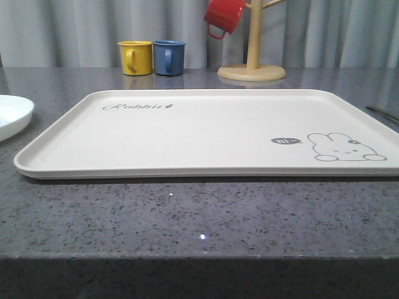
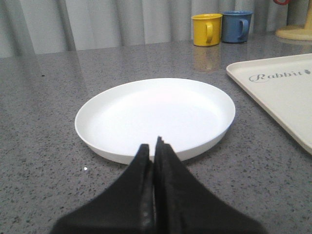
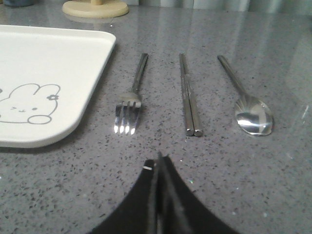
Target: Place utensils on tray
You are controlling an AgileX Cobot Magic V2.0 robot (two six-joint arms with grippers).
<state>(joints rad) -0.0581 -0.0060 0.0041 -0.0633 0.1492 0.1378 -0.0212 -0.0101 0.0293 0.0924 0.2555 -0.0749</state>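
Closed right end effector [image 3: 158, 161] hovers near fork [image 3: 130, 100], chopsticks [image 3: 189, 95], spoon [image 3: 246, 100], lying parallel beside tray [image 3: 53, 68], handles pointing away; left end effector [image 2: 155, 148], shut, faces plate [image 2: 155, 117].

From the front, the white plate [image 1: 12, 115] is cut off at the left edge; the red mug [image 1: 224, 15] and its wooden stand [image 1: 252, 62] run off the top.

Shiny metal fork [image 3: 130, 97], speckled stone table [image 1: 199, 218]
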